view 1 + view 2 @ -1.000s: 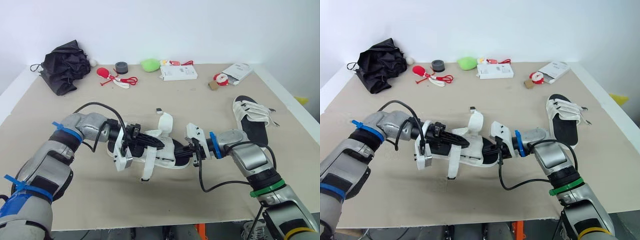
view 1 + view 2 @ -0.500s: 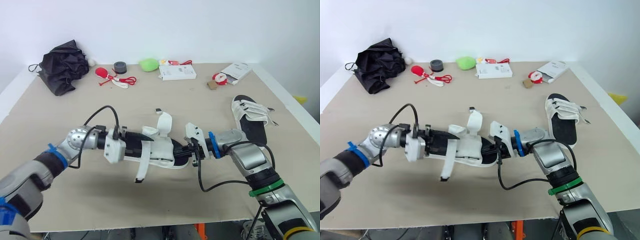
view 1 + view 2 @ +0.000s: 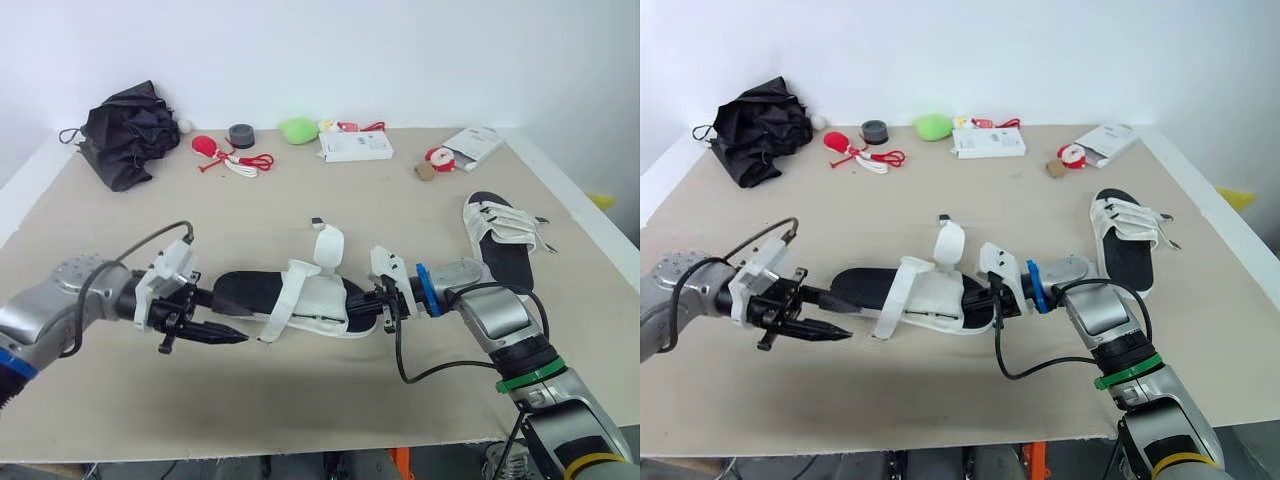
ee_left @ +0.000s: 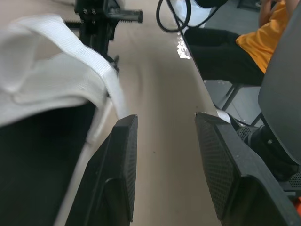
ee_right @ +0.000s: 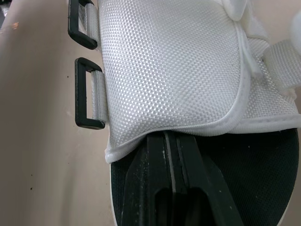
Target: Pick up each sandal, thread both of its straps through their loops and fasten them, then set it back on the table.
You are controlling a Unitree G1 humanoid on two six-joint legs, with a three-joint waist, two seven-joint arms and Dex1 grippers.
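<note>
A black-soled sandal (image 3: 300, 300) with white straps lies in the middle of the table. One strap (image 3: 330, 245) stands up and another (image 3: 283, 305) lies loose across the sole. My right gripper (image 3: 383, 303) is shut at the sandal's right end; in the right wrist view its fingers (image 5: 169, 188) lie on top of the sole, tucked under the edge of the white mesh upper, beside two black loops (image 5: 89, 99). My left gripper (image 3: 225, 318) hovers open just left of the sandal, with nothing between its fingers (image 4: 120, 165). A second sandal (image 3: 505, 235) lies flat at the right.
Along the back of the table sit a black bag (image 3: 125, 130), red items with cord (image 3: 225, 155), a tape roll (image 3: 241, 134), a green lump (image 3: 298, 128), a white box (image 3: 356, 146) and a white packet (image 3: 474, 145). The table's front edge (image 3: 300, 445) is near.
My left gripper has let go of the sandal and drawn back to the left, now open. The sandal has stayed where it was, and its loose strap now lies over the sole.
</note>
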